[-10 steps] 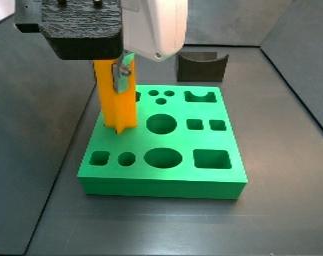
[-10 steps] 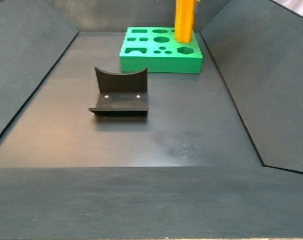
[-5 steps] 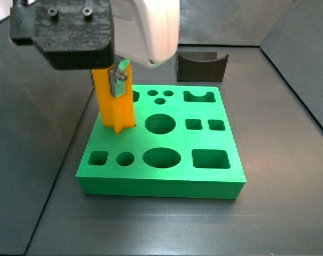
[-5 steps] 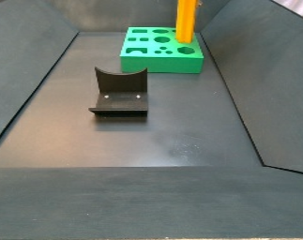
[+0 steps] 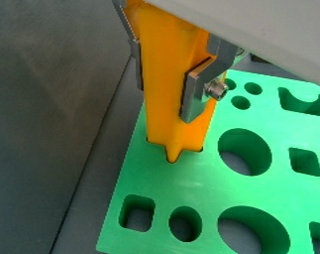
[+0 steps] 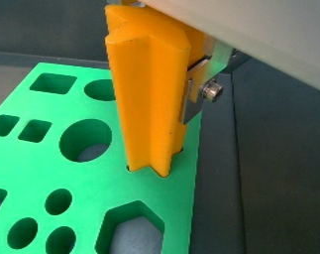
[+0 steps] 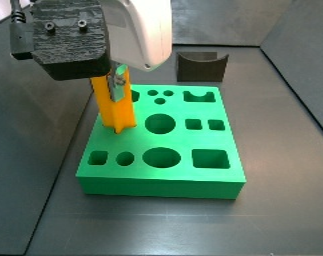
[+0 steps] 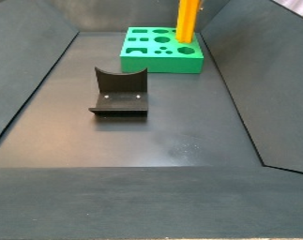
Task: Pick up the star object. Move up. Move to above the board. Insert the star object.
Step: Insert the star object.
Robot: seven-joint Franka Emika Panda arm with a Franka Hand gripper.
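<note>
My gripper (image 7: 114,88) is shut on the star object (image 7: 113,112), a bright orange ridged prism that stands upright. Its lower end sits in the star hole midway along one edge of the green board (image 7: 191,175). In both wrist views the silver fingers (image 5: 202,87) (image 6: 197,94) clamp the orange prism (image 5: 166,94) (image 6: 147,99) from both sides, above the board (image 5: 202,189) (image 6: 50,114). In a side view the prism (image 8: 188,21) rises from the board (image 8: 160,64) at the far end; the gripper is out of that frame.
A dark grey fixture (image 8: 118,92) stands on the dark floor, behind the board in a side view (image 7: 201,66). Sloped dark walls (image 8: 35,84) enclose the floor. The board has several other open holes (image 7: 163,123).
My gripper has moved down with the star object, and less of the orange prism shows above the board. The board and the fixture have not moved.
</note>
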